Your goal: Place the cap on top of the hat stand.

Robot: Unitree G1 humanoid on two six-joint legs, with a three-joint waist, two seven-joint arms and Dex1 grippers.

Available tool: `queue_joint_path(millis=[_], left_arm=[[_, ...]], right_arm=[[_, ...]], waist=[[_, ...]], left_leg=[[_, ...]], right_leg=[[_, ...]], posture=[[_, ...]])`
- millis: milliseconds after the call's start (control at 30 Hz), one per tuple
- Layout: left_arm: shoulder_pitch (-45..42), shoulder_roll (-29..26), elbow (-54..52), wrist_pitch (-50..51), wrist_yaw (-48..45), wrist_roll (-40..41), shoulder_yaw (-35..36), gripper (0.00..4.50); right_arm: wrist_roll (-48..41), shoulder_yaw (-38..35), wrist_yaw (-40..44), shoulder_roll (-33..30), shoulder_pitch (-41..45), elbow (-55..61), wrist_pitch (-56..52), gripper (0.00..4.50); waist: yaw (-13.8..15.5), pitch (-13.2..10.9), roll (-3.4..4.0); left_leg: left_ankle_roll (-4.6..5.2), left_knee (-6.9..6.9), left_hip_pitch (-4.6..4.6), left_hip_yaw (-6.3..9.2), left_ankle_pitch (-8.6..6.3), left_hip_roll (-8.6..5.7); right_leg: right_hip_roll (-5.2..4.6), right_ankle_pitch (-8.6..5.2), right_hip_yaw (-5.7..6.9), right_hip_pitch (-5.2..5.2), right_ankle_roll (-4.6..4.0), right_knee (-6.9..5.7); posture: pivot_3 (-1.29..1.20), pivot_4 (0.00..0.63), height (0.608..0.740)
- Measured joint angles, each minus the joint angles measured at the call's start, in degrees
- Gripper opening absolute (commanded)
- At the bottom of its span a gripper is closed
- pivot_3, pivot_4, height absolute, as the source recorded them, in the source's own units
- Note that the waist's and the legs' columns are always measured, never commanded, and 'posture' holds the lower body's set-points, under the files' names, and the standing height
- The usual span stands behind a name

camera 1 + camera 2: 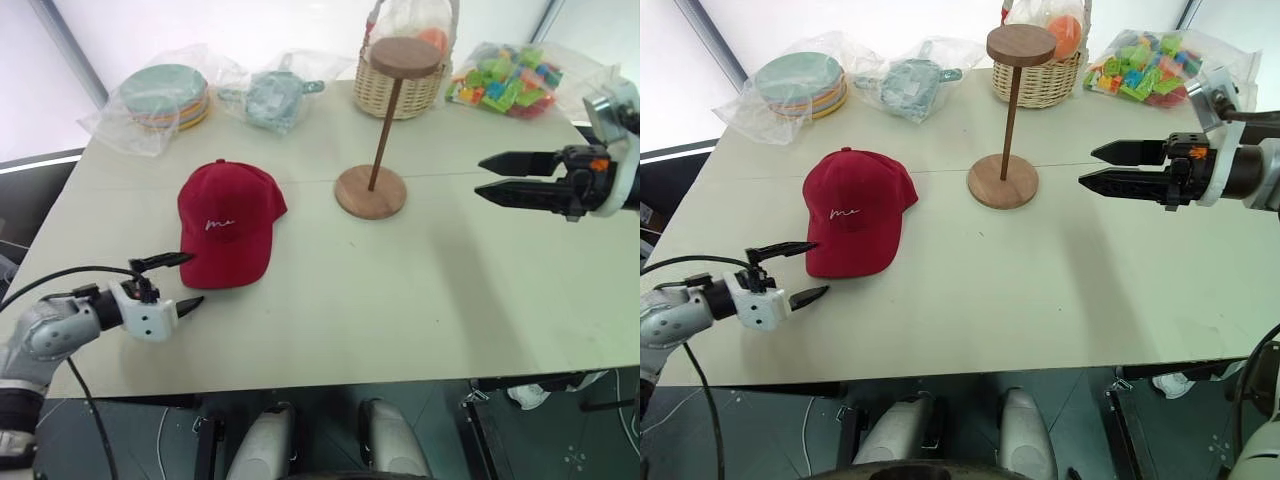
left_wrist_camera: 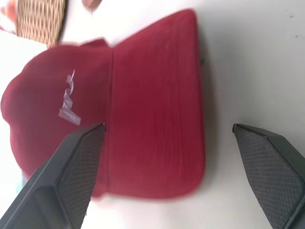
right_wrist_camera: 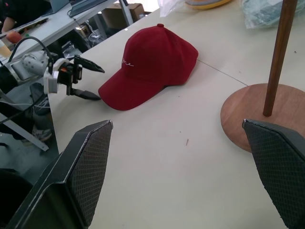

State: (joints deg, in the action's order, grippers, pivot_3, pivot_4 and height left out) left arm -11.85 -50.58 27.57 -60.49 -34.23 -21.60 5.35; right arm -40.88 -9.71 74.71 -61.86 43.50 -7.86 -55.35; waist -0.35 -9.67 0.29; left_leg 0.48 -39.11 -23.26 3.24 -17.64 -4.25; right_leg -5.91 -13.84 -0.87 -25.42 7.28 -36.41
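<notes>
We read one piece of writing: small white cursive embroidery on the front of the dark red cap (image 1: 228, 222), which lies left of centre on the table. It looks like "me", though we cannot be certain.

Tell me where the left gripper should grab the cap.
Grip the cap by its brim: it's flat, thin and points toward the open left gripper, so jaws can probably slide over its front edge from the near-left side. The rounded crown offers no firm edge.
</notes>
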Motion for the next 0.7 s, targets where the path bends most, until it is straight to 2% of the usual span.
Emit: queue_joint_path(millis=[100, 167, 233, 400, 433, 700], left_arm=[[-4.96, 1.14, 4.38, -1.55, 4.69, -3.66, -2.64, 4.46], [-7.57, 1.42, 6.91, -1.87, 6.95, -4.79, -4.59, 3.96], [-9.50, 1.40, 8.62, -2.09, 8.39, -5.46, -5.77, 3.13], [-12.70, 1.85, 10.71, -2.29, 10.70, -5.84, -8.95, 0.45], [-13.76, 2.13, 10.70, -2.17, 11.32, -5.51, -9.02, 0.05], [-14.90, 3.01, 9.39, 0.41, 15.89, -5.91, -10.12, 0.05]], right_arm=[[0.01, 0.05, -0.21, -0.07, 0.87, 0.11, -0.57, 4.50], [0.05, 0.05, -0.30, -0.17, 1.37, 0.17, -0.58, 4.50], [0.07, 0.05, -0.58, -0.15, 1.36, 0.30, -0.63, 4.50], [0.06, 0.05, -1.44, -0.13, 1.35, 0.56, -1.13, 4.50], [0.06, 0.05, -1.61, -0.11, 1.36, 0.62, -1.15, 4.50], [-0.06, 0.00, -2.91, 0.02, 1.36, 1.51, -1.34, 4.50]], waist=[[0.36, 0.00, 0.00], [0.63, 0.01, -0.01], [0.71, 0.00, -0.01], [0.90, 0.01, -0.01], [1.06, 0.01, -0.02], [1.13, 0.03, -0.02]], left_leg=[[0.02, -0.04, 0.00, 0.00, -0.01, -0.03], [0.02, -0.05, 0.00, 0.00, -0.01, -0.03], [-0.08, -0.05, -0.01, -0.01, 0.05, -0.03], [-0.21, -0.06, -0.02, -0.02, 0.13, -0.03], [-0.21, -0.08, -0.02, -0.02, 0.13, -0.03], [-0.21, -0.09, -0.02, 0.00, 0.13, -0.10]], right_leg=[[0.02, 0.03, 0.00, -0.01, 0.06, -0.03], [0.02, 0.04, 0.01, -0.02, 0.08, -0.06], [0.02, 0.04, 0.01, -0.05, 0.08, -0.10], [0.02, 0.04, 0.00, -0.07, 0.08, -0.11], [0.02, 0.04, 0.01, -0.05, 0.08, -0.12], [0.02, 0.05, 0.04, -0.05, 0.09, -0.19]], posture=[[0.00, 0.150, 0.740], [0.00, 0.150, 0.740], [0.00, 0.150, 0.740], [0.00, 0.150, 0.740], [0.00, 0.150, 0.740], [0.00, 0.150, 0.740]])
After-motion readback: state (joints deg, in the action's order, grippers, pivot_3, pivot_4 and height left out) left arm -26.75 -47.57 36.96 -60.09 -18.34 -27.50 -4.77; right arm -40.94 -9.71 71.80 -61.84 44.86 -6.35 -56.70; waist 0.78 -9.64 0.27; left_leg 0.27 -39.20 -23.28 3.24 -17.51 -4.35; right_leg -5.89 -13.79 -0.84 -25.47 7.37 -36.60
